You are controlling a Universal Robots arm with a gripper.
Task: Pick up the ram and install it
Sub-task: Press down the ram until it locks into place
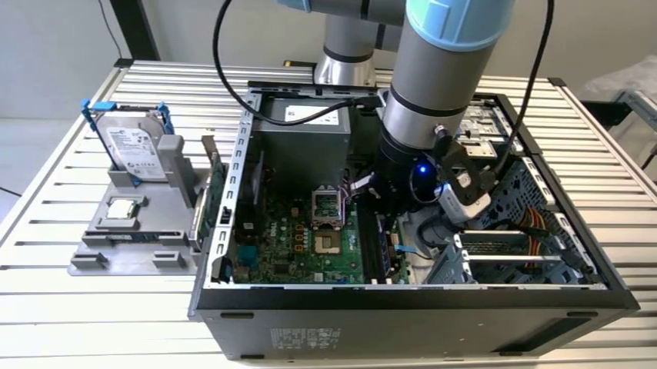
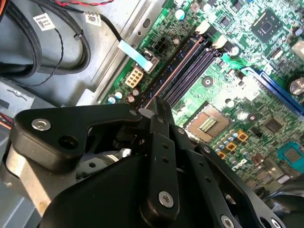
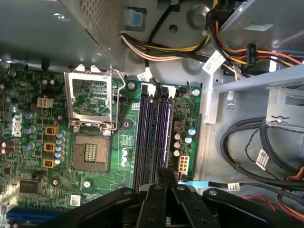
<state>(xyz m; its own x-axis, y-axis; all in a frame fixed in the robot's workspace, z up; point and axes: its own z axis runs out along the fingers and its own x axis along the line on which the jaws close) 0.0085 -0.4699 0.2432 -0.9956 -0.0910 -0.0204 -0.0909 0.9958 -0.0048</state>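
We see the black gripper (image 3: 166,183) low-centre in the first wrist view, closed and empty, poised over the long black memory slots (image 3: 153,137) of the green motherboard (image 3: 128,124).

This looks like a robotics lab or test workshop set up for computer assembly. An open black desktop computer case (image 1: 411,307) lies on its side on a worktable of ribbed, slotted aluminium profiles (image 1: 61,323), its green motherboard (image 1: 298,246) bare to the room. A grey-and-blue industrial robot arm (image 1: 441,84) reaches into the case. To the exterior view's left, a grey moulded parts fixture (image 1: 134,246) holds a silver hard drive in a blue bracket (image 1: 134,146) upright, with what may be a small processor chip (image 1: 123,207) lying flat below it. Behind the table stands a plain pale wall (image 1: 51,54).
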